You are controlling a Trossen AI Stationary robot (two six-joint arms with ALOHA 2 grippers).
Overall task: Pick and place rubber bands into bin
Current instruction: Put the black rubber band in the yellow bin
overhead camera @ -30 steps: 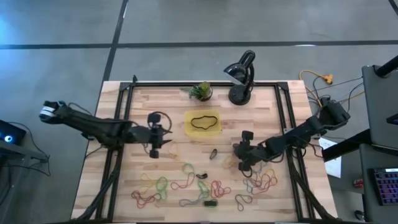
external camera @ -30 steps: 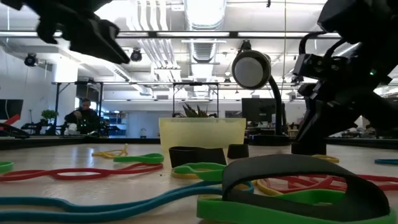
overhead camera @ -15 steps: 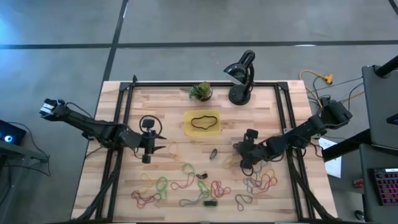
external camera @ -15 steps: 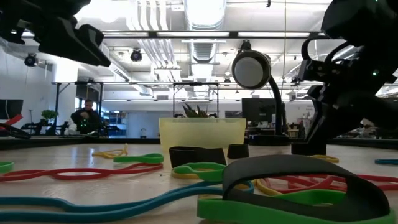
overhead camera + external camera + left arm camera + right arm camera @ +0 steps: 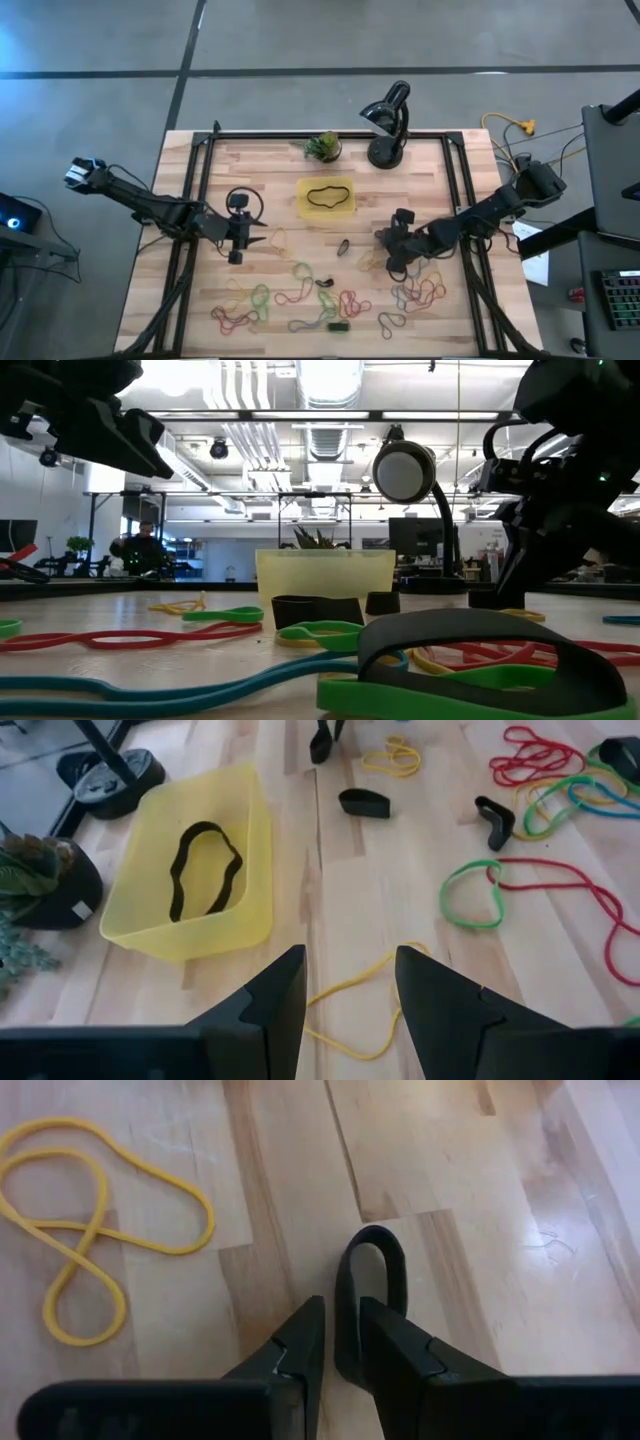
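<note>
The translucent-yellow bin point(image 5: 303, 205) point(image 5: 140, 840) stands at the table's middle with one dark band point(image 5: 205, 870) lying in it. Many rubber bands point(image 5: 300, 300) in several colours lie scattered toward the near edge. My left gripper point(image 5: 240, 240) point(image 5: 350, 1005) hangs open above the table left of the bin, over a yellow band point(image 5: 365, 985). My right gripper point(image 5: 392, 266) point(image 5: 340, 1315) is down at the table right of the bin, closing on a small dark rubber band point(image 5: 375, 1270). A yellow band point(image 5: 90, 1230) lies beside it. My right gripper has one side wall of the dark band point(image 5: 346, 1305) between its two fingers, one finger outside the loop and the other over its inside. The fingers slant down from the table's right side. The band stands on its edge on the table.
A black desk lamp point(image 5: 388, 125) and a small potted plant point(image 5: 323, 147) stand at the far edge. Another dark band point(image 5: 343, 246) lies between the two grippers. Black rails point(image 5: 195, 200) run along the table's left and right sides.
My left gripper has drawn back toward the table's left edge and sunk a little, still open. My right gripper has stayed in place and rolled slightly about its own axis.
</note>
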